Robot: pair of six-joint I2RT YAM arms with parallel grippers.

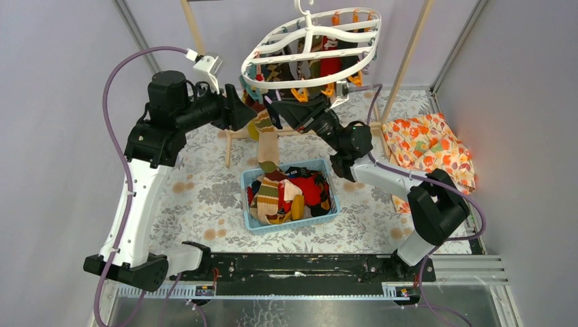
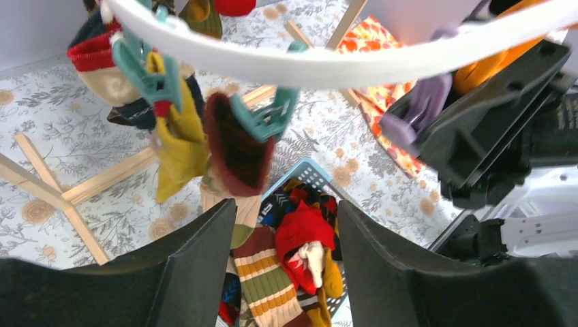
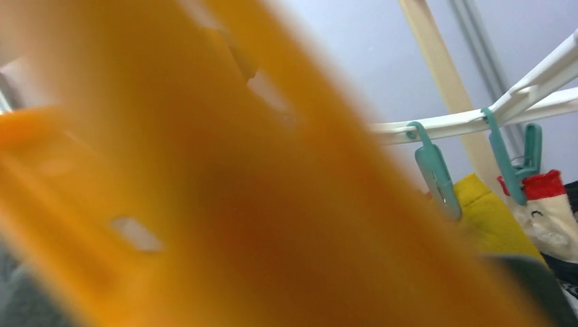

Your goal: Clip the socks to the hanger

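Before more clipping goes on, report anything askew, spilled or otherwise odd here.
The hanger looks tilted in the top view, with its left end lower than its right. In the right wrist view an orange clip sits so close that its blur fills most of the frame.

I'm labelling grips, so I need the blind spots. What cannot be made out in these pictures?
Right claw: how its jaws stand. In the right wrist view, a blurred orange clip fills the frame.
Hanger hook: top view, cut off by the upper edge.
Lower socks in the basket: top view, the pile on top hides them.
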